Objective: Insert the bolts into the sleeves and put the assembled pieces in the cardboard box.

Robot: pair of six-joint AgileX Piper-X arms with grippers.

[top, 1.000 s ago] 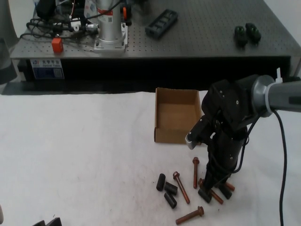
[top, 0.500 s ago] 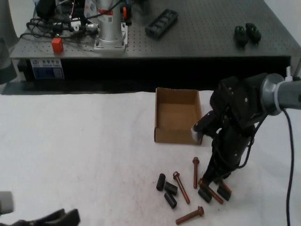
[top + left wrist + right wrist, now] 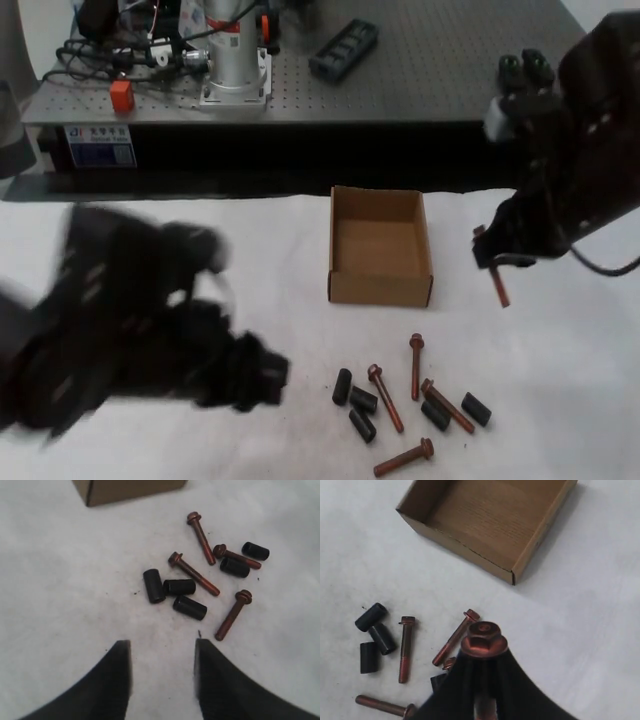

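Note:
My right gripper (image 3: 483, 656) is shut on a copper bolt (image 3: 483, 639), head toward the camera. In the high view that bolt (image 3: 496, 283) hangs in the air to the right of the open cardboard box (image 3: 380, 290). Several copper bolts (image 3: 416, 365) and black sleeves (image 3: 363, 400) lie loose on the white cloth in front of the box. My left gripper (image 3: 162, 680) stands open over bare cloth, short of the sleeves (image 3: 179, 586) and bolts (image 3: 194, 573). The left arm (image 3: 150, 320) is a blur to the left of the pile.
The box (image 3: 455, 539) holds nothing. Behind the cloth runs a perforated metal bench (image 3: 420, 70) with a black tray (image 3: 343, 48), a metal post (image 3: 235, 60), cables and an orange block (image 3: 121, 95). Bare cloth lies left and right of the pile.
The right gripper has lifted from the pile, up and to the right, carrying a bolt. The left arm has swept in from the lower left toward the pile.

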